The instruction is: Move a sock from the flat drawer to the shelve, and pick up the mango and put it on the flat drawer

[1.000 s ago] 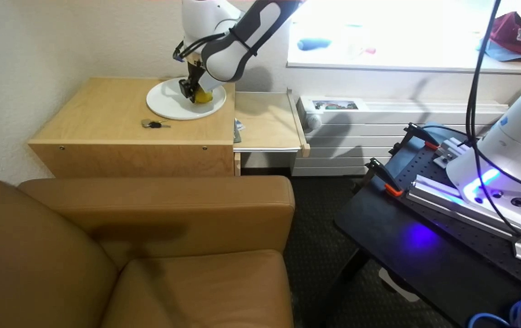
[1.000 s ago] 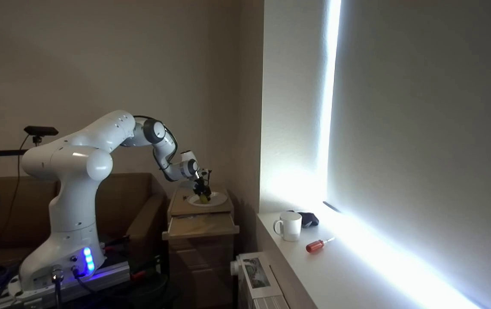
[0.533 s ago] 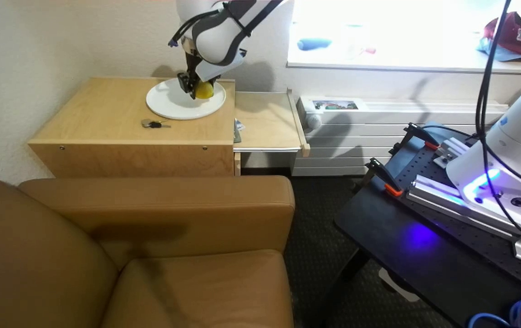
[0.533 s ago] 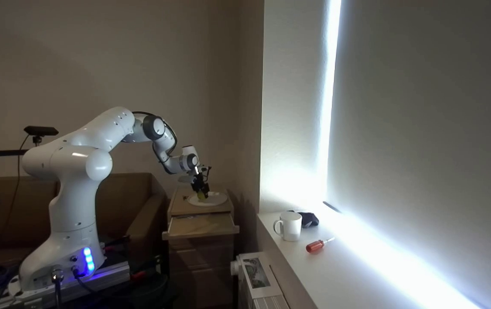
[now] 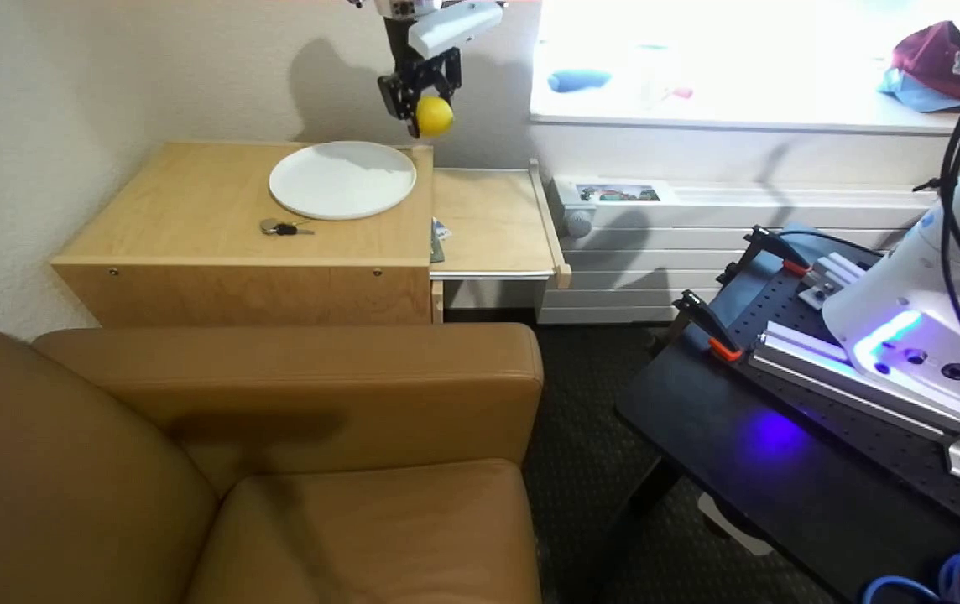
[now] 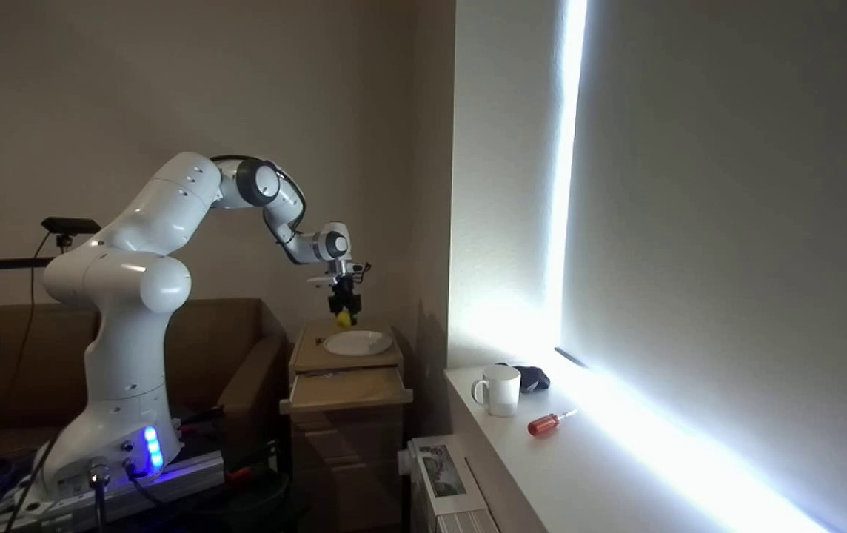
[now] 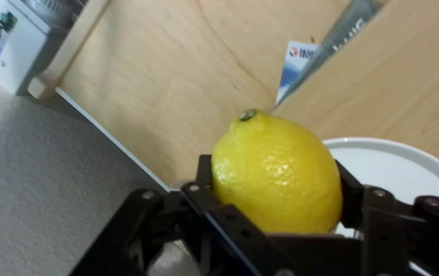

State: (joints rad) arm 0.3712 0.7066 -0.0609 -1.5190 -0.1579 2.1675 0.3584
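My gripper (image 5: 432, 109) is shut on a yellow lemon-like fruit (image 5: 436, 117), held in the air near the corner of the wooden cabinet. The fruit fills the space between the fingers in the wrist view (image 7: 277, 172) and also shows in an exterior view (image 6: 343, 319). The pulled-out flat drawer (image 5: 497, 214) is below and to one side; it also shows in the wrist view (image 7: 165, 84). A dark, soft-looking item (image 6: 534, 379) lies behind a mug on the windowsill and looks blue in an exterior view (image 5: 578, 80); I cannot tell whether it is the sock.
A white plate (image 5: 337, 180) and keys (image 5: 283, 228) lie on the cabinet top. A card (image 7: 296, 65) and a grey item (image 7: 342, 38) lie in the drawer. A mug (image 6: 501, 390) and red screwdriver (image 6: 544, 424) stand on the sill. A radiator (image 5: 639, 243) and sofa (image 5: 295, 361) are near.
My gripper has risen from the plate with the yellow fruit between its fingers and moved toward the drawer side. The plate is now bare; the drawer and keys have not moved.
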